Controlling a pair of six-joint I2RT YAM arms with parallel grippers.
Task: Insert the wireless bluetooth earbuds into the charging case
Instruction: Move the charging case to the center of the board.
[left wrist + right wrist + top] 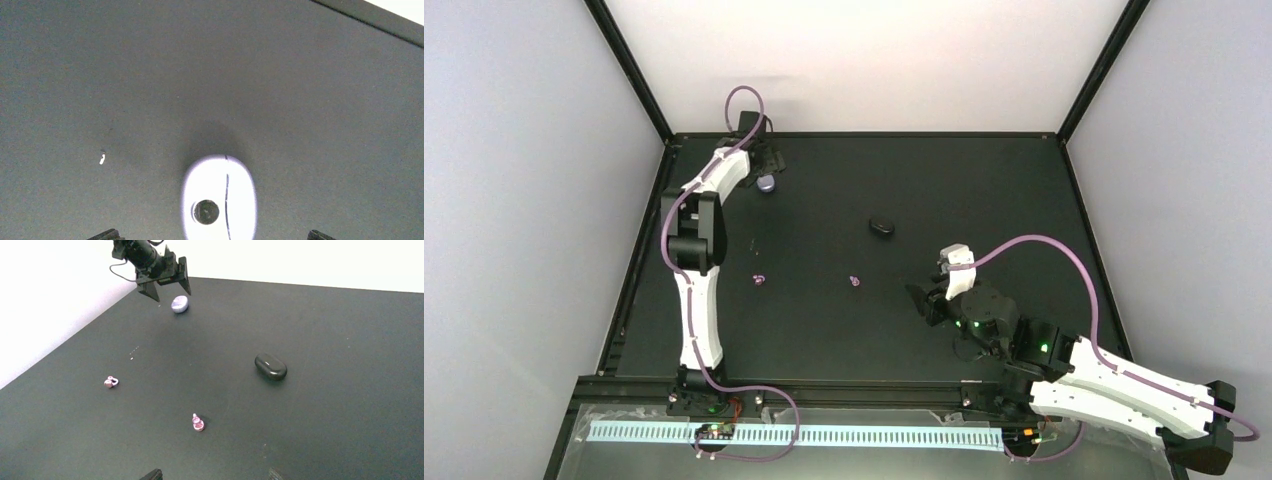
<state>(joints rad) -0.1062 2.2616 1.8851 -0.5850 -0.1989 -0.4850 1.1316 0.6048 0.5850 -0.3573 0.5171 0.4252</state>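
Left hand [764, 163] spread wide over closed lavender pebble-shaped plastic charging case [220, 200]; slick shell could squirt across black bench [984, 190] when pinched; right hand [212, 475] likewise spread.

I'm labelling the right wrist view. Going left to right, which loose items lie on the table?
first earbud → charging case → second earbud → black oval object

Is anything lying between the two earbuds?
No. Only bare table lies between the left earbud and the right earbud, as the top external and right wrist views show.
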